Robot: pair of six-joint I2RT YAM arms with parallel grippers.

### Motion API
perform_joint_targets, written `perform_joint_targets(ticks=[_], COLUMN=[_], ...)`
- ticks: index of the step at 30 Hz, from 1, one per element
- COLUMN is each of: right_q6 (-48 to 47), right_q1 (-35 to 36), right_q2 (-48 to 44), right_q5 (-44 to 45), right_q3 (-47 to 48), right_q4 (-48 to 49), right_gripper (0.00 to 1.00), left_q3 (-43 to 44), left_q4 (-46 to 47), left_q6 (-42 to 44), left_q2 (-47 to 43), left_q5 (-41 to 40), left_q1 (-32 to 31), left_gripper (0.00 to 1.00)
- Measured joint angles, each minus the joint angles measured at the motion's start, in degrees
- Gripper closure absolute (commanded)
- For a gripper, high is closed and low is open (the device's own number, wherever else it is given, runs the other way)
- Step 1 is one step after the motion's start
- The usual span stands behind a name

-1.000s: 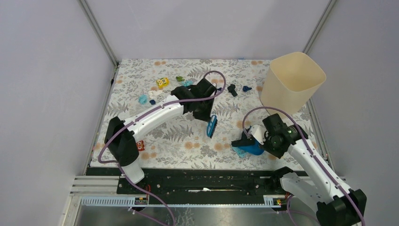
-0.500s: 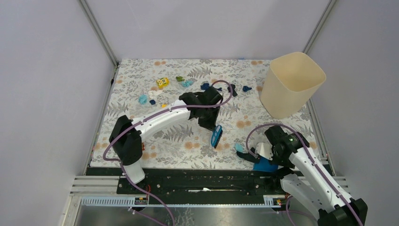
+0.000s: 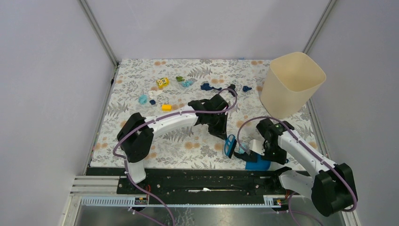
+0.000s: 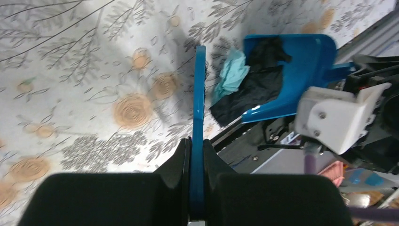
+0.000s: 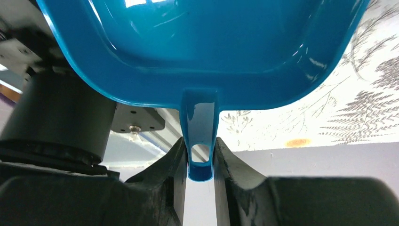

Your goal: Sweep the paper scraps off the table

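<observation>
My left gripper point(image 3: 224, 133) is shut on a blue brush point(image 3: 229, 146), seen edge-on in the left wrist view as the brush point(image 4: 199, 94) between the gripper point(image 4: 196, 147) jaws. Its bristles stand at the mouth of the blue dustpan point(image 4: 301, 66), where teal and black paper scraps point(image 4: 244, 80) lie. My right gripper point(image 3: 264, 149) is shut on the dustpan point(image 3: 258, 163) handle point(image 5: 201, 141) at the table's point(image 3: 141, 122) near edge. More paper scraps lie at the back: navy point(image 3: 205, 86), navy point(image 3: 246, 88), light blue point(image 3: 188, 83), green point(image 3: 179, 78), light blue point(image 3: 143, 99).
A tall cream bin point(image 3: 291, 82) stands at the back right. A yellow cube with markings point(image 3: 163, 83) and a small yellow block point(image 3: 166, 107) lie at the back left. The black rail point(image 3: 197, 176) runs just below the near table edge.
The left arm has swept the brush toward the near right, up to the dustpan. The right arm has drawn the dustpan back to the near edge. Teal and black scraps now sit at its mouth.
</observation>
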Motion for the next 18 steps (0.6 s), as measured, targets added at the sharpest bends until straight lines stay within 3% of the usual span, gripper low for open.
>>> perform_joint_targets(ticks=[9, 18], right_q6=[3.3, 6.5], right_q1=[0.0, 0.0], right_q2=[3.5, 4.7], right_q5=[-7.7, -13.9], right_q3=[3.0, 3.0], right_q4=[6.2, 11.1], right_gripper=[1.0, 1.0], left_q3=[2.0, 4.6], left_q4=[5.2, 1.4], left_q6=[-3.2, -2.3], left_q2=[3.3, 3.0], left_q5=[3.9, 0.4], left_q1=[-0.6, -0.8], left_gripper=[1.0, 1.0])
